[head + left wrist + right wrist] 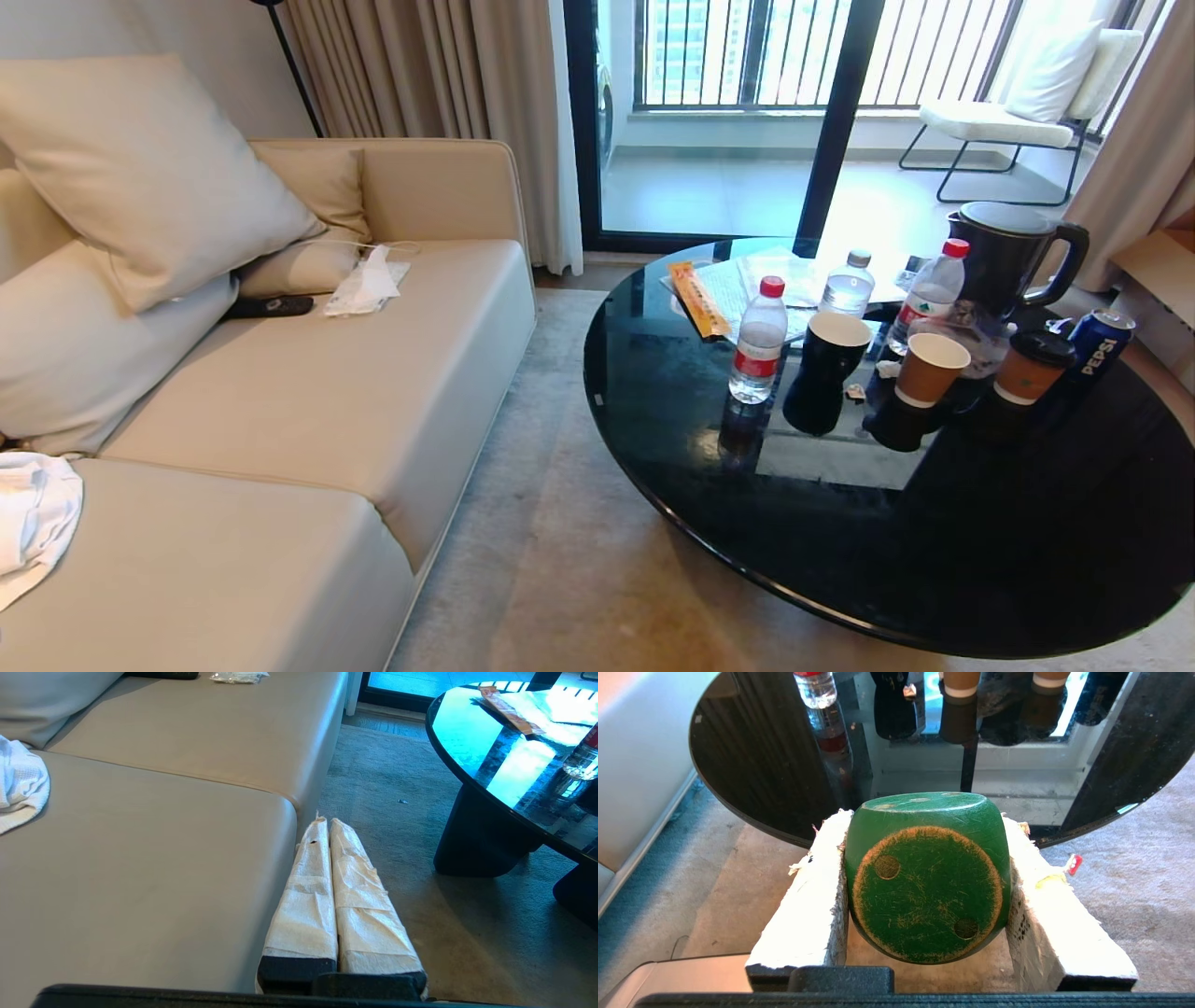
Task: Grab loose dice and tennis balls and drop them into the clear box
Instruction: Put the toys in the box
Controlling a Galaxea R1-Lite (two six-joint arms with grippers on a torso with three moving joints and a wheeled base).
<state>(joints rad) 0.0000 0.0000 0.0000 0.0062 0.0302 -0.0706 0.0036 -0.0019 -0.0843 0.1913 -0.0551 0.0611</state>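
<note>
Beige carpet (1134, 905) lies under the right gripper (927, 858), whose white-wrapped fingers (808, 905) stand apart and press on both sides of the green die (927, 877). That die, worn at its rounded edges, shows a two-dot face toward the wrist and is held above the floor just short of the near rim of the round black glass table (752, 765). Farther off on that table stand a red-capped water bottle (758, 341), a black cup (822, 373), two brown paper cups (929, 369), a dark kettle (1013, 252) and a blue soda can (1100, 343) at the far right. On the left, the left gripper (329, 823) has its wrapped fingers (306, 896) pressed together with nothing between them, low beside the front edge of the tan sofa (140, 858). A white cloth (18, 784) lies on the sofa's near cushion, a remote control (271, 305) farther back near the cushions. Neither arm shows in the head view.
</note>
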